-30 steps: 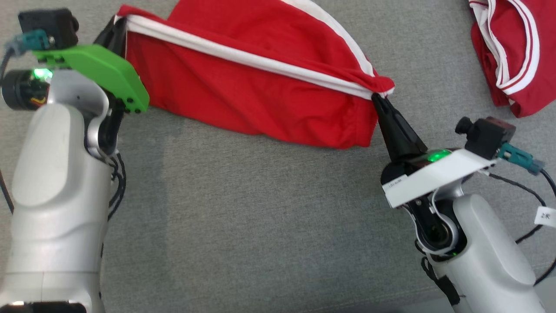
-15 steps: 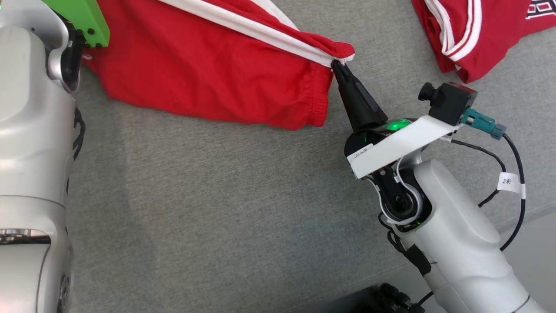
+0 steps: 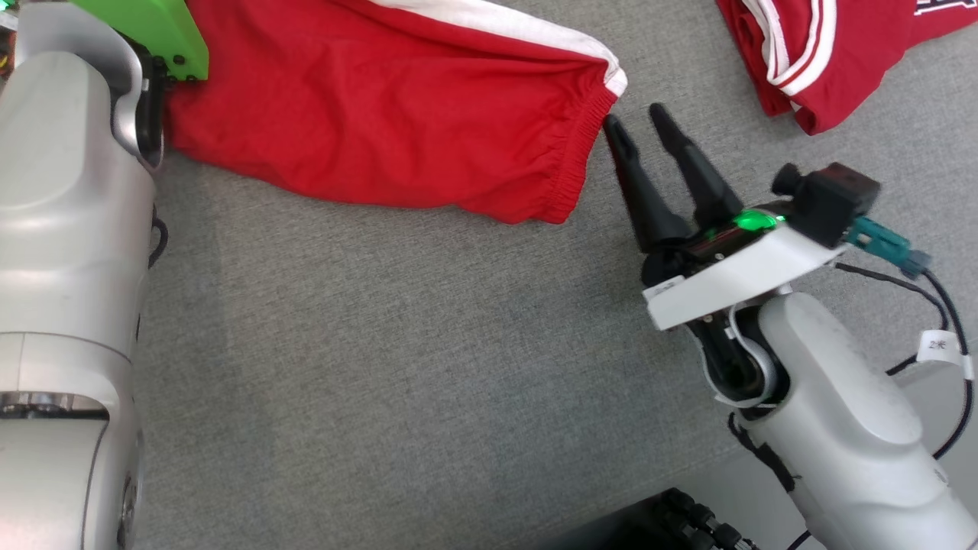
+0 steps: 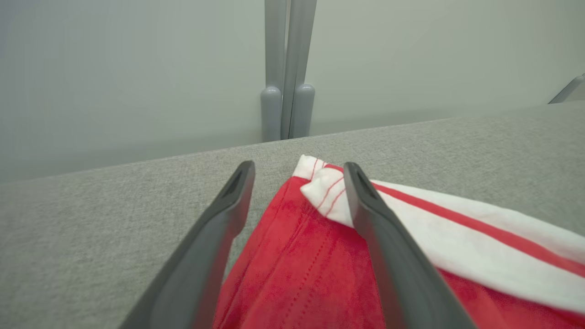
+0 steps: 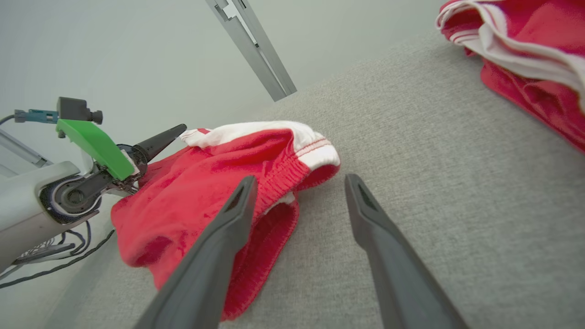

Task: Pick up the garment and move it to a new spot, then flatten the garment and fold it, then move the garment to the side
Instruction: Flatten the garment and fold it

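Observation:
The red garment (image 3: pixel 397 114), shorts with a white side stripe and a gathered waistband, lies spread on the grey fabric surface (image 3: pixel 397 367). My right gripper (image 3: pixel 634 117) is open just right of the waistband, its fingers apart from the cloth. The right wrist view has the waistband (image 5: pixel 292 155) behind the open right gripper's left finger, its corner showing between the fingers. My left gripper (image 4: pixel 298 167) is open, with the garment's white-striped corner (image 4: pixel 327 189) lying loose between its fingers. In the head view the left wrist's green mount (image 3: pixel 153 30) covers the garment's left end.
A second red garment with white trim (image 3: pixel 810 53) lies folded at the far right, seen too in the right wrist view (image 5: pixel 525 59). The surface's far edge runs behind the shorts (image 4: pixel 137 160), with a grey post (image 4: pixel 285 68) beyond. A black object (image 3: pixel 657 523) sits at the near edge.
My right gripper has let go of the waistband corner, opened and drawn back a little. The garment has dropped toward the surface, its waistband end still raised. The head camera has shifted.

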Robot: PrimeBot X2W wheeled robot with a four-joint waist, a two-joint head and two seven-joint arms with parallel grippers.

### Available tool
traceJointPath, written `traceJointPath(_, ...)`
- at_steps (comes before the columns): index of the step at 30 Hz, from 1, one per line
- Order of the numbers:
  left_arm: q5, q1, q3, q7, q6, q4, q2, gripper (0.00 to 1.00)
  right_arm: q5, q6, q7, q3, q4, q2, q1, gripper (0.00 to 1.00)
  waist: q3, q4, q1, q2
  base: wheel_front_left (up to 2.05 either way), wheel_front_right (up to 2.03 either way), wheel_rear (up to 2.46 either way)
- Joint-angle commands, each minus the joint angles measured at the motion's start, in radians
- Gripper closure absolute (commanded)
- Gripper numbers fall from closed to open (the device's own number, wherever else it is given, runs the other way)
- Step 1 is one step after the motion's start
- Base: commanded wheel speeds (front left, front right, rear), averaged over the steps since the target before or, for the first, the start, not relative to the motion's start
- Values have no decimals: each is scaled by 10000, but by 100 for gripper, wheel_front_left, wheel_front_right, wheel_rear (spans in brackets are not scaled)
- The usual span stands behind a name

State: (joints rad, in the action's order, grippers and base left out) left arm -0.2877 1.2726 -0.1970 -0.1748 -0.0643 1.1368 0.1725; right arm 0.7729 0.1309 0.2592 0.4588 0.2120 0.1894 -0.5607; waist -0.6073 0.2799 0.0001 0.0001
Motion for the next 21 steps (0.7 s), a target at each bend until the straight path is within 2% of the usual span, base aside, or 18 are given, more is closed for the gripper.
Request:
traceJointPath(1, 183, -340, -76, -396, 145, -107, 59, 0, -473, -7, 60, -430, -412, 56, 238, 0, 281, -335, -1, -1, 0, 0, 0)
traceJointPath(6, 337, -1205, -40, -903, 478, -1360, 81, 0, -2147, -7, 57, -1772, -1861, 19, 1184, 0, 617, -746, -1, -1, 0, 0, 0)
traceJointPath(9, 449, -2349, 266, -893, 860, -3329, 190, 0, -3042, -7, 59, -2432, -2463, 16, 1672, 0, 861, -1010, -1, -1, 0, 0, 0)
traceJointPath(14, 591, -4634, 826, -897, 1379, -6203, 196, 0, -3932, -7, 59, -3035, -2687, 127, 2286, 0, 1424, -1407, -1, -1, 0, 0, 0)
traceJointPath(21, 662, -7539, 1297, -901, 1908, -8809, -5, 0, -4419, -7, 58, -3402, -2560, 263, 2886, 0, 2161, -1843, -1, -1, 0, 0, 0)
